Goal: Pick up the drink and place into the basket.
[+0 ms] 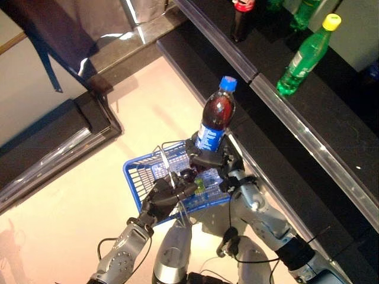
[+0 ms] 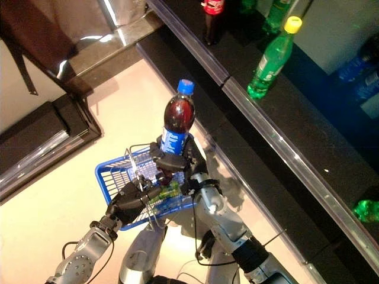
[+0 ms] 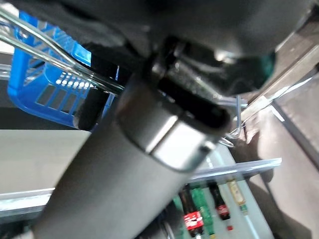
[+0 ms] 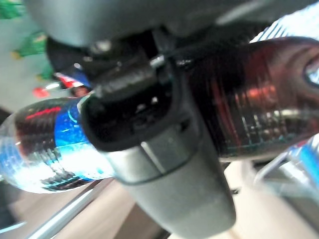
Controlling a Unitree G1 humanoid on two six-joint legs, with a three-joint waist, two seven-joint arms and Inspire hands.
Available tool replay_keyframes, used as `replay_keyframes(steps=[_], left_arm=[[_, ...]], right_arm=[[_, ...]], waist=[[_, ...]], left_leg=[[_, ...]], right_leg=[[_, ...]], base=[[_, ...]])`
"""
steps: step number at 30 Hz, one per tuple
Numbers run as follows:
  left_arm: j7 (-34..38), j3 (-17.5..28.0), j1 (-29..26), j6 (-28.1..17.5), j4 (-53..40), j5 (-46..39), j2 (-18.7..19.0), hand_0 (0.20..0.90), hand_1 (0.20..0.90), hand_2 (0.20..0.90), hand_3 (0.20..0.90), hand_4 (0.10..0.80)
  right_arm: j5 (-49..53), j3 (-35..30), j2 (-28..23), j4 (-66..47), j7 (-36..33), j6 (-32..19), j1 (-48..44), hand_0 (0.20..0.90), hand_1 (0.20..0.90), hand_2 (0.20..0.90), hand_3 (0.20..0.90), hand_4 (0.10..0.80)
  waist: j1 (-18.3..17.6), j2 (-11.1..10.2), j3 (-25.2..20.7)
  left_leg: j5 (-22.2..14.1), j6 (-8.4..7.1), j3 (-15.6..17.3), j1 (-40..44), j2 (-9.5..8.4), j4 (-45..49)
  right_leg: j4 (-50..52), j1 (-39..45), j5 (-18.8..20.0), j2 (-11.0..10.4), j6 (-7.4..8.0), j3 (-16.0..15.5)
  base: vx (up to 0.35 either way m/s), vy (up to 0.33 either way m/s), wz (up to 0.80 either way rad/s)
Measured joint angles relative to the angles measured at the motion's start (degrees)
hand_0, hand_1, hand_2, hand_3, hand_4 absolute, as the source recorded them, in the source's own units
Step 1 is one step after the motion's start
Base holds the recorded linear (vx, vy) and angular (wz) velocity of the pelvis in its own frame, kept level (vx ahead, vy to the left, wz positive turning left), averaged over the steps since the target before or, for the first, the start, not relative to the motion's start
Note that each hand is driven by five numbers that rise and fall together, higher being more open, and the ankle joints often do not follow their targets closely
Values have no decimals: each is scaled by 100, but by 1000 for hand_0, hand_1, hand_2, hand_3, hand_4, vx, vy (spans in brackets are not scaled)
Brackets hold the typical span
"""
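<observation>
Above basket (image 1: 137,176), right hand (image 1: 214,161) grips cola bottle (image 1: 215,121) upright.

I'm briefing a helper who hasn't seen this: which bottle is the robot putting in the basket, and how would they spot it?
Start at the blue basket on the pale floor beside the long dark shelf. Directly over its far edge, the right hand grips a cola bottle by its lower part. It has a blue cap and blue label; the shelf bottles are green, red-labelled or blue.
</observation>
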Motion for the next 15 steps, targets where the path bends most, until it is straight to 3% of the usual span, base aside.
replay_keyframes(steps=[15], left_arm=[[-1549,31,-213,671,-540,11,439,300,300,300,200,100]], right_arm=[[-392,13,320,1400,-264,52,-130,300,300,300,200,100]], waist=[[264,2,-4]], left_leg=[[45,-24,-268,2,-94,-82]], right_leg=[[-44,139,-80,-45,22,-178]], base=[[10,-15,10]])
